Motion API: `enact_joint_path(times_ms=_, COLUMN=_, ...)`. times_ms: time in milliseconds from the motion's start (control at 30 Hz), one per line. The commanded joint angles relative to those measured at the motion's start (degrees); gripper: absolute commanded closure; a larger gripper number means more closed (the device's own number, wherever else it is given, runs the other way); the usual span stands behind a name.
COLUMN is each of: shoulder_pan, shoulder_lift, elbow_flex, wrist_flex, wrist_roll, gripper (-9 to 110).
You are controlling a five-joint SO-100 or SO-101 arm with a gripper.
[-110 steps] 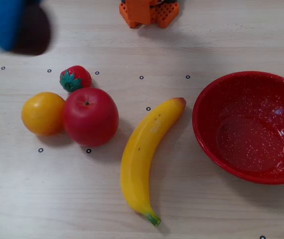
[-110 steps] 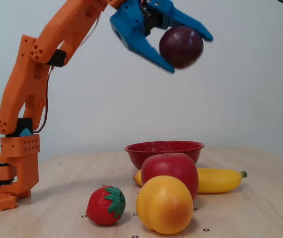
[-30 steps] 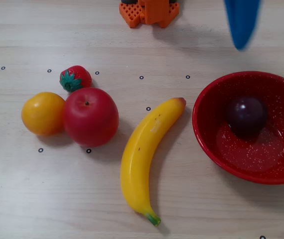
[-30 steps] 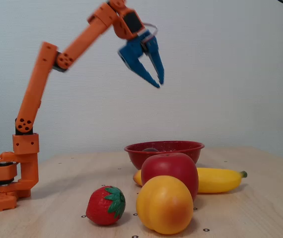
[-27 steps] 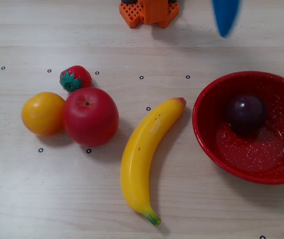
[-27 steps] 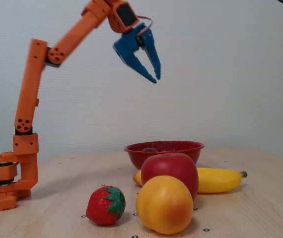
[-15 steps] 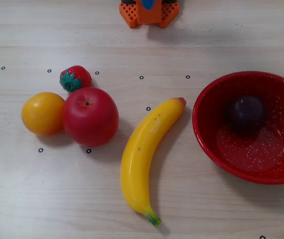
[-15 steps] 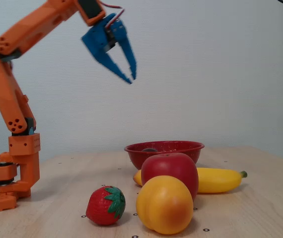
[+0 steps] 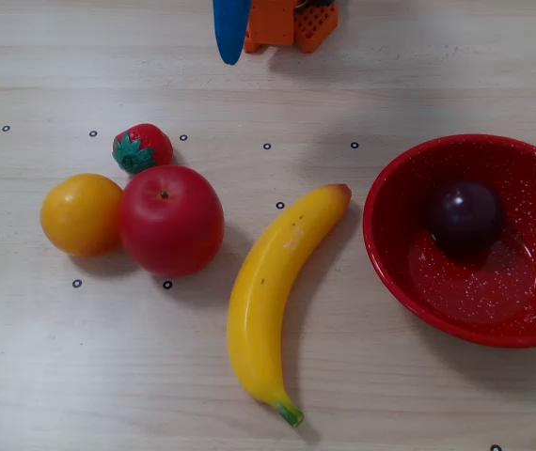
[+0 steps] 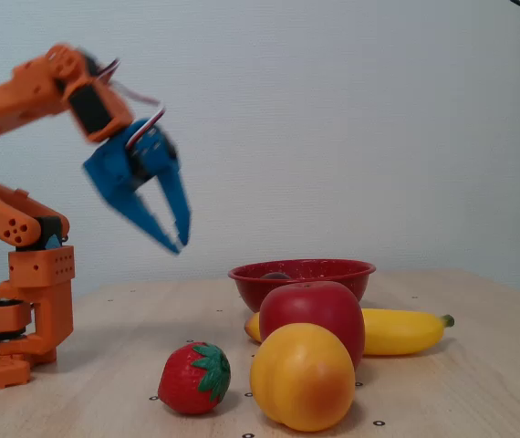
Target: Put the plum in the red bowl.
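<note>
The arm (image 10: 23,96) is made of bright orange plastic parts with a blocky shape. Its base (image 10: 9,319) is a stack of orange blocks, and small round holes are visible on the block at the top of the stack. A dark grey motor sits in the wrist, and thin red and white cables (image 10: 137,114) make a loop beside it. The gripper (image 10: 176,245) is blue, with two long fingers that become narrow at the tips.
</note>
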Motion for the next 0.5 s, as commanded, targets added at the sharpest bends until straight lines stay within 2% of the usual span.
enact_joint_path(times_ms=0, shoulder_pan=-0.4, shoulder_lift=8.1, elbow_flex=4.7, wrist_flex=-3.8, wrist_roll=1.2, gripper=101)
enact_joint_path(times_ms=467, shoulder_pan=2.8, shoulder_lift=30.1, elbow_flex=38.1, wrist_flex=-24.3, wrist_roll=-4.3, gripper=101)
